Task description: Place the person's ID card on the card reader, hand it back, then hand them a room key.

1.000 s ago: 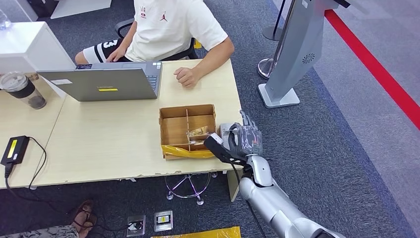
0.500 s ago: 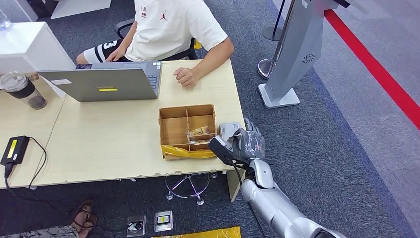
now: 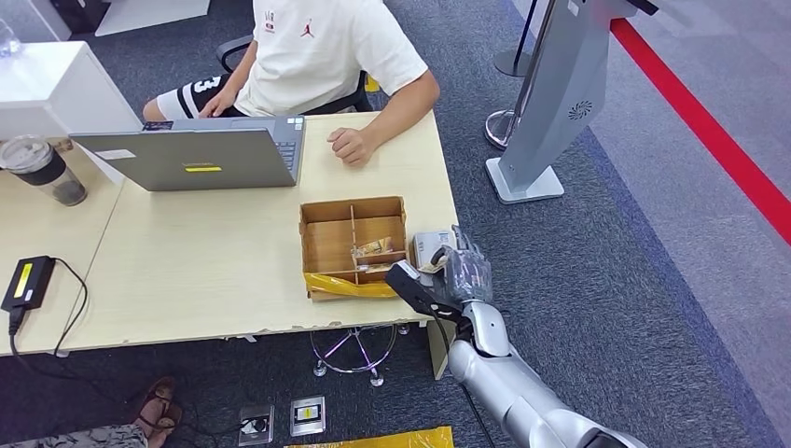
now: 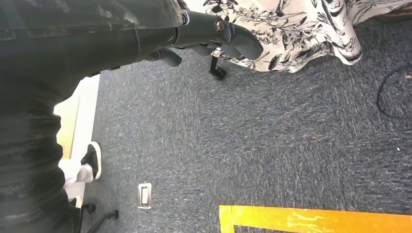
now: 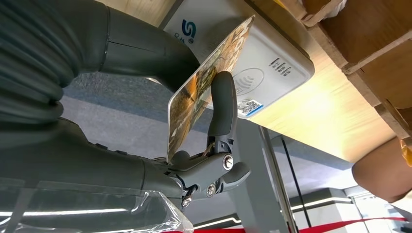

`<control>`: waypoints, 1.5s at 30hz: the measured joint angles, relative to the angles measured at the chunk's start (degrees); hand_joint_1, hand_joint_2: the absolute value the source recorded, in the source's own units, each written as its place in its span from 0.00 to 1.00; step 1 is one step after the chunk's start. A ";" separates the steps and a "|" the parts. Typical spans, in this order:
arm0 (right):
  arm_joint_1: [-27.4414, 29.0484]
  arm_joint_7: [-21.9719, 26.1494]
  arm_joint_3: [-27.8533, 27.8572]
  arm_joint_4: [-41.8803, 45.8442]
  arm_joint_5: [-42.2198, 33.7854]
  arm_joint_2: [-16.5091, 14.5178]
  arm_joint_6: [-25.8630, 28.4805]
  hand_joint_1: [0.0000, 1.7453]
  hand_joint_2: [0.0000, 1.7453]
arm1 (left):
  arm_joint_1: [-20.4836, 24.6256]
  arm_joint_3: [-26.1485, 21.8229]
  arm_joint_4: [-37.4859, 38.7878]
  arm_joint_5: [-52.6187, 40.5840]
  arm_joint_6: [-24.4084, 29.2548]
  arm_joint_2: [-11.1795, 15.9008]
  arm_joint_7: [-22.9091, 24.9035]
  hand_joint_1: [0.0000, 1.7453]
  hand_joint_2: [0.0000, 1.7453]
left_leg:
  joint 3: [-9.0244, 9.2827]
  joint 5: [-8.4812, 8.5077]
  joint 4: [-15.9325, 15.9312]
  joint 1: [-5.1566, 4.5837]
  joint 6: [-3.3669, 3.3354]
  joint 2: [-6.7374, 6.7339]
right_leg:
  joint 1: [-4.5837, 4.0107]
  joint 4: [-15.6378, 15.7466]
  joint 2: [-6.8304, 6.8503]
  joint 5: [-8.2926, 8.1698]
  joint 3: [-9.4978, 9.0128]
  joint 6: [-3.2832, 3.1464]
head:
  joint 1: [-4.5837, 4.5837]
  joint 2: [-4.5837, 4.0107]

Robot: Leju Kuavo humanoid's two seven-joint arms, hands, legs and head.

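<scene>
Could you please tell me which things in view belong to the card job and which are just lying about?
Belonging to the job:
- card, pinched in the right hand
- card reader, at the table's edge under that hand
- wooden tray with cards in it
- person seated opposite

Just lying about:
- laptop
- cup
- black power adapter
- grey kiosk stand

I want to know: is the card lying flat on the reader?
No. The card is tilted, one edge near the reader, pinched by the right hand.

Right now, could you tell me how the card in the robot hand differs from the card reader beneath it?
The card is thin, tilted and colourfully printed; the card reader is a thicker white box lying flat on the desk. The right robot hand holds the card, while the reader rests free. Both are rectangular.
</scene>
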State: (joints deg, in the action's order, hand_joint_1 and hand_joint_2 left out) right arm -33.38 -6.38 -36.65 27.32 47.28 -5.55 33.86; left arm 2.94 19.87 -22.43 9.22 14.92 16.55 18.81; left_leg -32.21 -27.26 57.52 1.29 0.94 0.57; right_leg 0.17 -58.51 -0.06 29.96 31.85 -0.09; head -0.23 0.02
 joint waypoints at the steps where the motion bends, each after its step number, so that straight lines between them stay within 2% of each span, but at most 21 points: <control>1: -0.04 0.15 0.00 -0.08 -0.08 -0.04 0.11 1.00 1.00 | 0.00 0.01 0.00 0.07 0.00 0.00 0.06 0.00 1.00 | 0.00 0.00 0.00 0.00 0.00 0.00 | 0.00 0.00 0.00 0.00 0.00 0.00 | 0.00 0.00; 8: -0.47 1.14 0.00 -0.63 -0.91 -0.14 1.17 1.00 1.00 | -0.02 0.02 0.00 0.26 -0.08 0.02 0.18 0.00 1.00 | -0.01 0.00 0.00 0.00 0.00 0.00 | 0.00 0.00 0.00 0.00 0.00 0.00 | 0.00 0.00; 13: -0.78 2.08 0.26 -0.34 -0.98 -0.01 4.68 1.00 1.00 | -0.01 0.03 0.00 0.42 -0.37 0.04 0.15 0.00 1.00 | -0.01 0.00 0.01 0.00 0.00 0.00 | 0.00 0.00 0.00 0.00 0.01 0.00 | 0.00 0.00; 17: -0.62 2.58 3.20 3.38 3.20 0.32 5.85 1.00 1.00 | -0.01 0.07 0.00 0.42 -0.57 0.15 -0.08 0.00 1.00 | 0.00 0.00 0.01 0.00 0.00 0.00 | 0.00 0.00 0.00 0.00 0.01 0.00 | 0.00 0.00; 23: -0.53 3.52 6.48 6.96 4.68 0.77 6.08 1.00 1.00 | -0.02 0.08 0.00 0.42 -0.60 0.17 -0.14 0.00 1.00 | 0.01 0.00 0.01 0.00 0.00 0.00 | 0.00 0.00 0.00 -0.01 0.00 0.01 | 0.00 0.00; 25: 0.25 6.67 8.41 8.93 7.40 0.60 6.10 1.00 1.00 | -0.03 0.10 0.00 0.41 -0.60 0.17 -0.15 0.00 1.00 | 0.01 0.00 0.01 0.00 0.00 0.00 | 0.00 -0.01 0.01 -0.02 -0.01 0.02 | -0.01 0.00; 29: 3.41 21.40 17.30 18.59 10.66 -2.56 6.29 1.00 1.00 | -0.17 0.15 0.00 0.33 -0.75 0.17 -0.14 0.00 1.00 | -0.03 0.01 0.01 0.01 0.00 0.05 | -0.01 -0.03 0.06 -0.02 0.01 0.01 | 0.01 0.00; 31: 3.73 25.69 21.46 24.02 9.05 -4.38 6.38 1.00 1.00 | -0.19 0.18 0.00 0.26 -1.03 0.19 -0.13 0.00 1.00 | -0.01 0.01 0.00 0.02 0.01 0.13 | -0.02 -0.02 0.11 0.01 -0.02 -0.01 | 0.01 0.00; 34: 4.39 25.25 24.49 29.46 7.23 -5.36 6.41 1.00 1.00 | -0.28 0.24 0.00 0.22 -1.37 0.21 -0.13 0.00 1.00 | 0.01 0.02 0.00 0.02 0.01 0.22 | -0.03 -0.02 0.19 0.03 -0.07 -0.03 | -0.02 0.00; 41: 5.40 23.19 25.46 33.52 6.71 -5.78 6.40 1.00 1.00 | -0.36 0.31 0.00 0.22 -1.66 0.34 -0.13 0.00 1.00 | 0.00 0.02 0.00 0.01 0.02 0.19 | -0.02 -0.02 0.16 0.02 -0.05 -0.03 | -0.01 0.00; 45: 6.25 16.87 24.27 48.77 8.10 -6.38 6.25 1.00 1.00 | -0.22 1.00 0.00 0.19 -2.37 0.68 -0.52 0.00 1.00 | 0.03 0.02 0.00 0.00 0.02 0.08 | 0.00 -0.02 0.05 -0.02 -0.04 0.01 | 0.01 0.00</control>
State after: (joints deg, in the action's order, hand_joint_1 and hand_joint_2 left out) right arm -27.13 10.49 -12.39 76.08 55.38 -11.93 40.10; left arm 2.73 20.87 -22.43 9.40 12.55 17.23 18.29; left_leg -32.18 -27.24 57.52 1.28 0.96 0.65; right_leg 0.17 -58.53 -0.01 29.94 31.81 -0.08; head -0.22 0.02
